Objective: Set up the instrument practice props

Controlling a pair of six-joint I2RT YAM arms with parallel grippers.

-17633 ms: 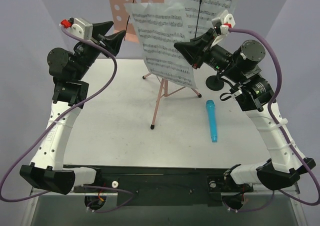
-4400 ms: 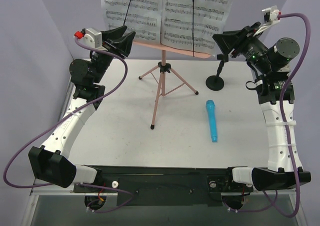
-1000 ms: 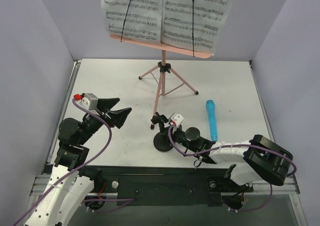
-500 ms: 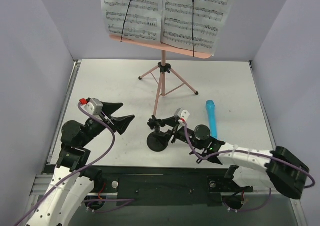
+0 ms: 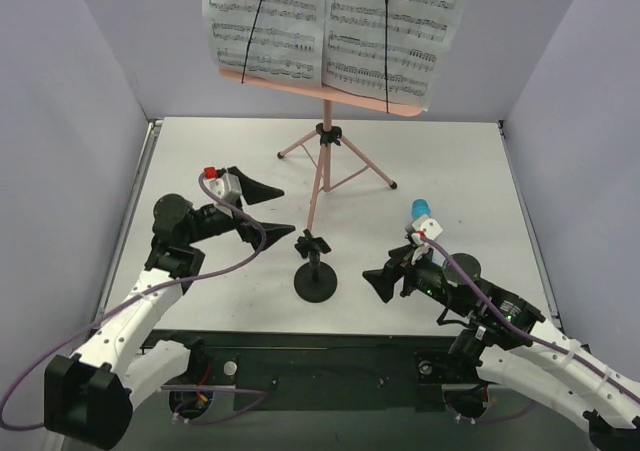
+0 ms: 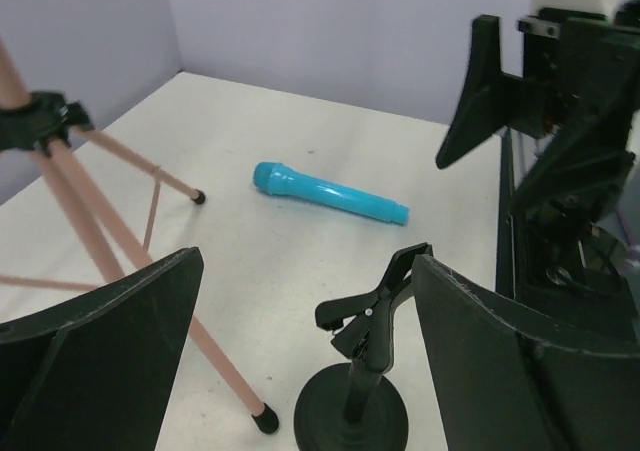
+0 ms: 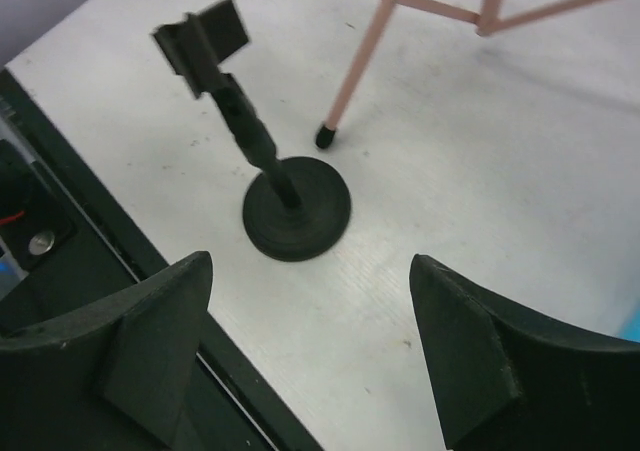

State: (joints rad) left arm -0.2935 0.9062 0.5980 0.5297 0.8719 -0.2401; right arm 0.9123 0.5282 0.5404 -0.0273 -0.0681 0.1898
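The pink music stand (image 5: 318, 186) stands at the back on thin tripod legs, with two sheet-music pages (image 5: 266, 23) (image 5: 392, 29) on its desk. The short black mic stand (image 5: 315, 273) stands upright on its round base near the front edge, touched by neither gripper. My left gripper (image 5: 275, 212) is open just left of it; in the left wrist view the mic stand's clip (image 6: 373, 306) sits ahead of my open left gripper (image 6: 306, 259). My right gripper (image 5: 383, 275) is open to the stand's right, empty (image 7: 310, 263), facing the mic stand (image 7: 270, 166). The blue microphone (image 6: 330, 193) lies flat, mostly hidden under the right arm from above.
A tripod leg (image 7: 362, 61) ends just behind the mic stand's base. Purple walls close in the table (image 5: 215, 156) on the left, back and right. A black rail (image 5: 330, 356) runs along the near edge.
My right gripper opened, let go of the mic stand and drew back to the right. The stand now stands free. My left gripper moved forward and right toward it, opening wider.
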